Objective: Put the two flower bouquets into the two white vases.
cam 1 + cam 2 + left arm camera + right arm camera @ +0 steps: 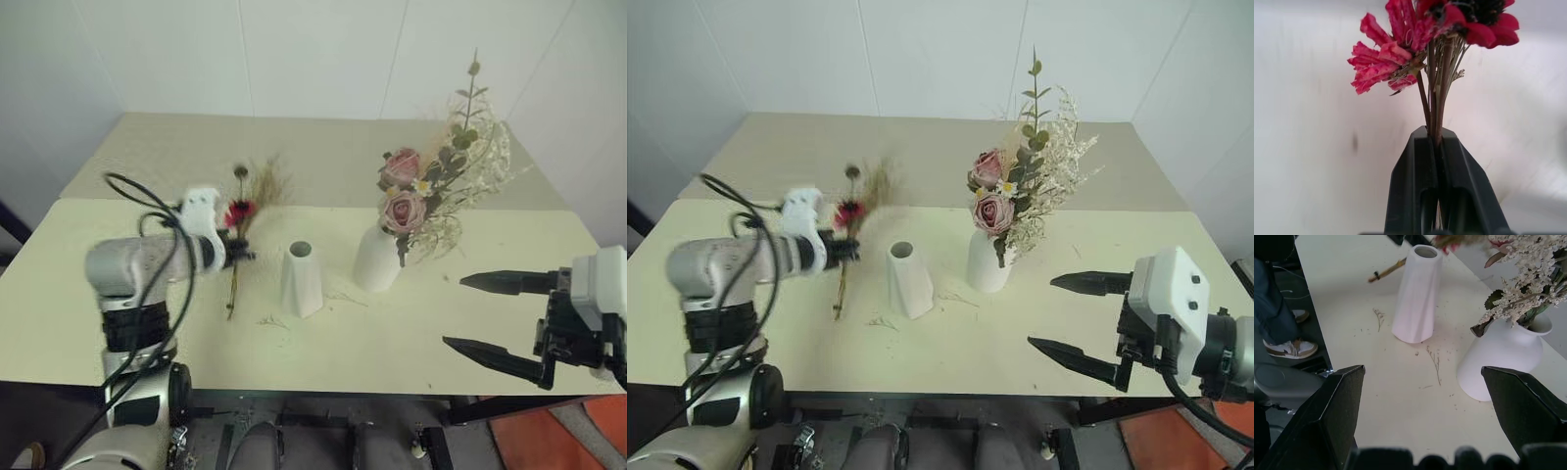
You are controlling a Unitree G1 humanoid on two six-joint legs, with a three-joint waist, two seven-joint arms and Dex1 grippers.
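Note:
My left gripper (241, 253) is shut on the stems of the slim bouquet (242, 210), which has a magenta-red flower (1400, 54) and beige sprigs. The stems hang down toward the table, left of the narrow faceted white vase (302, 279). The wrist view shows both black fingers (1415, 176) pressed tight on the stems. The narrow vase's mouth is empty. The rounder white vase (375, 262) stands to its right and holds the pink rose bouquet (404, 201). My right gripper (470, 313) stands open at the table's right front edge, apart from both vases (1418, 293).
The cream table (411, 343) carries small dried crumbs around the vases. Its front edge runs just below my right gripper. A white wall rises behind the table. Beside the table edge, a person's shoe (1288, 348) shows on the floor.

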